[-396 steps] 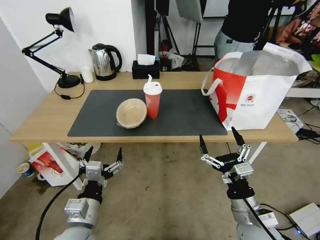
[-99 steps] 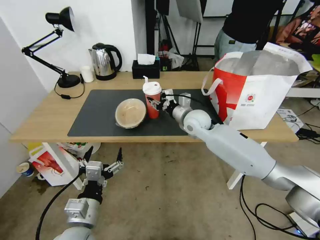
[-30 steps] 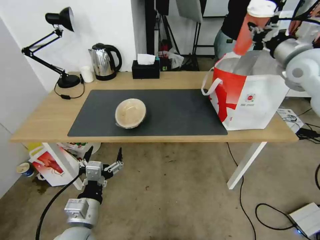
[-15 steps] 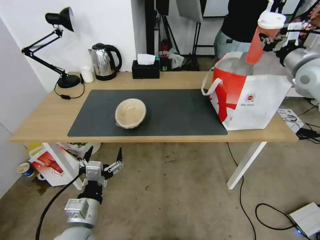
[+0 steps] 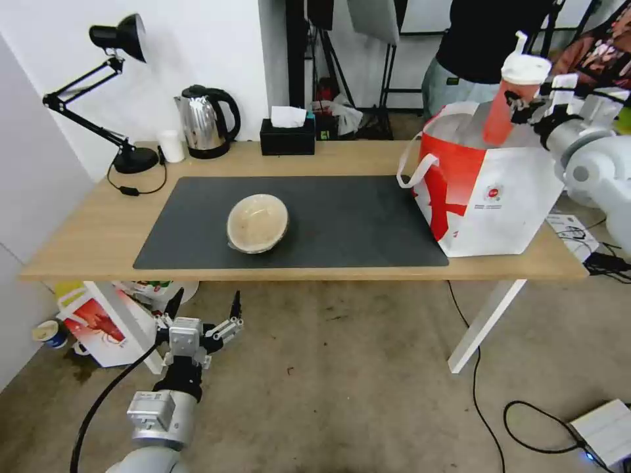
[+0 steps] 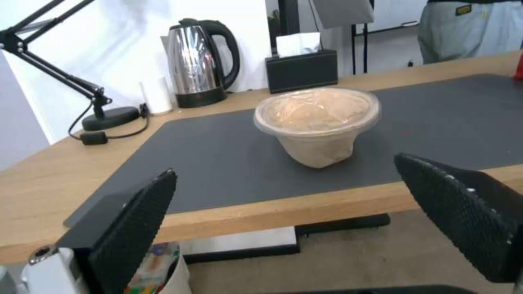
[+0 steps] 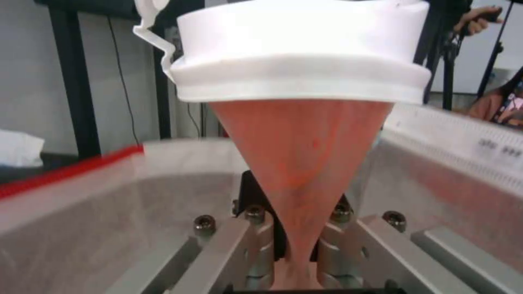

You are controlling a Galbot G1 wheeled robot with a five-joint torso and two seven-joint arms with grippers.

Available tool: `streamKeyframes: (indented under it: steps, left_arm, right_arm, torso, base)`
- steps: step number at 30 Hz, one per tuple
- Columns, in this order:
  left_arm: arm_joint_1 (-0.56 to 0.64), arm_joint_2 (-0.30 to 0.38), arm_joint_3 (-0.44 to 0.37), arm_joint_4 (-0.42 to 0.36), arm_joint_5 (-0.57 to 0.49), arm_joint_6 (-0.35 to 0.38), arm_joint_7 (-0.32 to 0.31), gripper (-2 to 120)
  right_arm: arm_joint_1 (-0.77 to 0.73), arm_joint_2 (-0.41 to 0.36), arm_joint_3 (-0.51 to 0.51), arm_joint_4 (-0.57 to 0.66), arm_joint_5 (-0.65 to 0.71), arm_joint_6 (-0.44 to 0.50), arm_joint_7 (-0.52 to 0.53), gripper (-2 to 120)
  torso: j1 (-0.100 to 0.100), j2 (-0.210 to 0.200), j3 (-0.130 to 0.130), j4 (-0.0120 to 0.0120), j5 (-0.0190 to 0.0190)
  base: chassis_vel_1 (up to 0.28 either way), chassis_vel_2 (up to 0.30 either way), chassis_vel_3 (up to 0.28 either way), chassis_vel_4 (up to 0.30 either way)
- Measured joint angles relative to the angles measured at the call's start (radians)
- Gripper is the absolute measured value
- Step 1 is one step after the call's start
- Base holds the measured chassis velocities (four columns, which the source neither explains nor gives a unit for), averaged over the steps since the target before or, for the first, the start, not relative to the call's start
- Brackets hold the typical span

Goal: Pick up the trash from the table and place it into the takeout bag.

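— Which step is in hand?

— On the left, the left gripper (image 5: 202,314) is parked below the table (image 5: 85,230) edge, jaws spread; the tan paper bowl (image 5: 257,222) is left ahead of it on the dark mat (image 5: 355,223). To the right, the red drink cup (image 5: 511,98) is pinched by the right gripper (image 5: 526,108) over the takeout bag (image 5: 499,190) mouth.

— What is called for next?

— Probably lowering, then release. Concrete floor is seen beneath; a lamp (image 5: 118,39) and kettle (image 5: 207,121) stand at the back.

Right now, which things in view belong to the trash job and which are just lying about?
Job:
- red drink cup, held by the right end effector over the takeout bag
- tan paper bowl on the table
- left end effector, parked low, open

Lying about:
- desk lamp
- kettle
- tissue box
- small white cup
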Motion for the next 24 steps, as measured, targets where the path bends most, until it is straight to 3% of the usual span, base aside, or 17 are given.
streamKeyframes:
  steps: [11,24]
  left_arm:
    - [0.0,0.0,0.0,0.0,0.0,0.0,0.0,100]
    - [0.0,0.0,0.0,0.0,0.0,0.0,0.0,100]
  right_arm:
    - [-0.068,0.003,0.014,0.01,-0.052,0.018,-0.02,3]
    - [-0.085,-0.011,0.023,0.028,-0.081,0.02,-0.01,41]
  torso:
    - [0.0,0.0,0.0,0.0,-0.0001]
    - [0.0,0.0,0.0,0.0,-0.0001]
  base:
    - [0.0,0.0,0.0,0.0]
    - [0.0,0.0,0.0,0.0]
